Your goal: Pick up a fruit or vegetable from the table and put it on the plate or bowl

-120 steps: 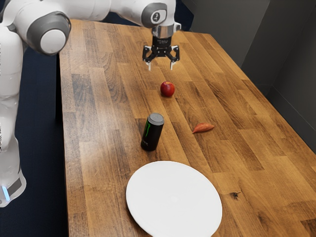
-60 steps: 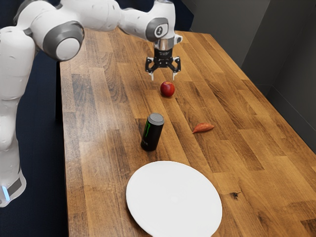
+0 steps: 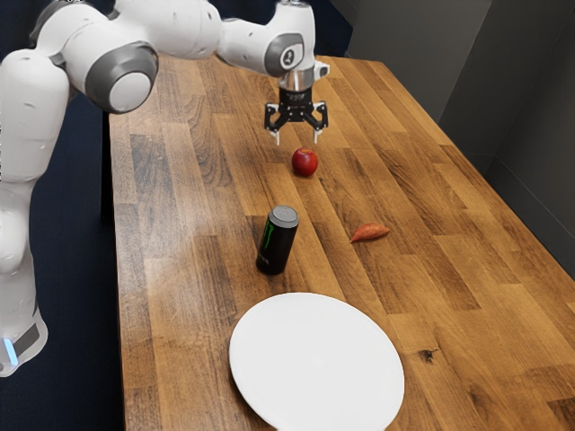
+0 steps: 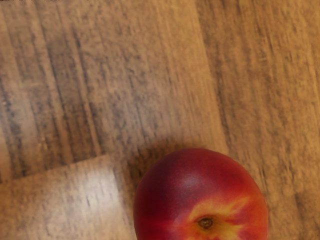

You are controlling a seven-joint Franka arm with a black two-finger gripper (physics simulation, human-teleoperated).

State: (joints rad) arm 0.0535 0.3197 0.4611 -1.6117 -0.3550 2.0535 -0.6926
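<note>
Gripper [image 3: 296, 135] hung over the table [image 3: 180, 180], fingers spread, nothing held. Apple [image 3: 305, 162] sat just below them, not yet between; round, so any grip axis should do.

Near rim of plate [image 3: 314, 359] and part of apple [image 4: 200, 195] off-frame; orange vegetable [image 3: 369, 233], perhaps carrot.

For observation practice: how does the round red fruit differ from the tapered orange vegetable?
The round red fruit is ball-shaped; the tapered orange vegetable is long and pointed. The fruit lies close to the black gripper; the vegetable lies farther off, nearer the white round plate. Both rest on the wooden table.
</note>
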